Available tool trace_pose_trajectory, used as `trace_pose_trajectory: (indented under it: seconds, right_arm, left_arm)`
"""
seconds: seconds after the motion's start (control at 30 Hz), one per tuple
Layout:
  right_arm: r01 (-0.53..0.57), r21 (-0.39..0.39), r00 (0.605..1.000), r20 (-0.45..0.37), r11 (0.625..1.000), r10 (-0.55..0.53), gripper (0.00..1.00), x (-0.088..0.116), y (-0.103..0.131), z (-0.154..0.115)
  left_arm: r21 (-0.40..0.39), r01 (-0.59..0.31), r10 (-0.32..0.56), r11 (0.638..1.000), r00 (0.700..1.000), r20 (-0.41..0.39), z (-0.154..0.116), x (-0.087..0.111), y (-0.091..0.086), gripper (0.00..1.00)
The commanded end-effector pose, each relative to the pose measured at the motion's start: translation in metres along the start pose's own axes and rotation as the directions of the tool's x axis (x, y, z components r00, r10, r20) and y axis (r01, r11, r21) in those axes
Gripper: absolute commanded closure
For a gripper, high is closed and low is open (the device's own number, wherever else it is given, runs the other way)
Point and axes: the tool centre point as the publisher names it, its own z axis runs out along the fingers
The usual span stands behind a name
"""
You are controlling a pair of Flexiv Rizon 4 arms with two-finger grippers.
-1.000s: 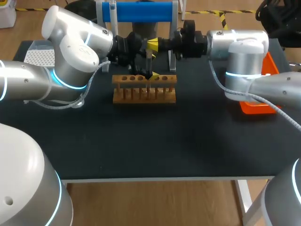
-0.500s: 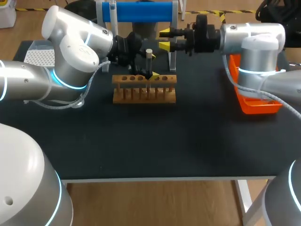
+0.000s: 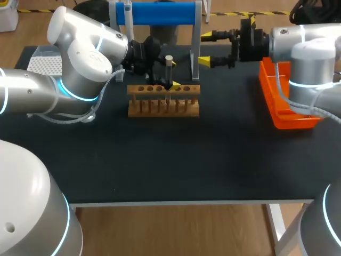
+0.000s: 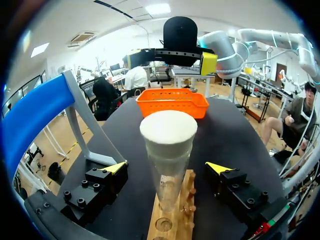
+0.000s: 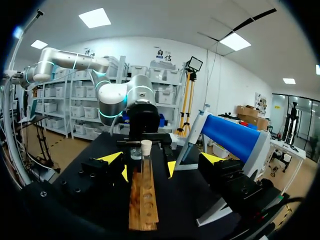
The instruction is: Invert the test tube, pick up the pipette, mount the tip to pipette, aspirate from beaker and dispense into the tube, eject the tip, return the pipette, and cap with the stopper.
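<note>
— Where is the tube at this moment?
— The test tube (image 3: 168,73) stands upright in the wooden rack (image 3: 163,104), in the upper middle of the frame. The pale stopper (image 3: 169,58) sits on its mouth.
— And your two claws?
— My left gripper (image 4: 166,168) is at the tube. Its fingers (image 4: 115,168) are spread, one on each side of the glass, with a gap on both sides, so they pinch nothing. My right gripper (image 3: 206,49) is in the upper right, just beside the post of the blue stand (image 3: 160,12). It is also spread and holds nothing.
— What about the surface?
— It is a black table (image 3: 176,160). An orange tray (image 3: 290,121) lies at the right edge, partly under my right arm. A white box (image 3: 42,64) with many small holes is at the upper left, partly behind my left arm.
— Any writing?
— Any print there is too small for me to tell.
</note>
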Motion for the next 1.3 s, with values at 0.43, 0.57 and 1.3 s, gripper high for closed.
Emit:
trace_pose_trajectory:
  seconds: [0.43,0.57,1.3]
  right_arm:
    - [0.0,0.043,1.0,0.016,0.999,-0.001,0.0,0.007,-0.013,-0.014]
    - [0.0,0.043,1.0,0.016,0.999,-0.001,0.0,0.007,-0.013,-0.014]
    - [0.0,0.043,1.0,0.016,0.999,-0.001,0.0,0.007,-0.013,-0.014]
  left_arm:
    - [-0.001,0.0,0.0,1.0,1.0,-0.003,0.0,-0.001,0.0,0.0]
    - [-0.001,0.0,0.0,1.0,1.0,-0.003,0.0,-0.001,0.0,0.0]
    - [0.005,0.047,-0.048,0.999,0.996,0.072,-0.024,0.008,0.016,0.0]
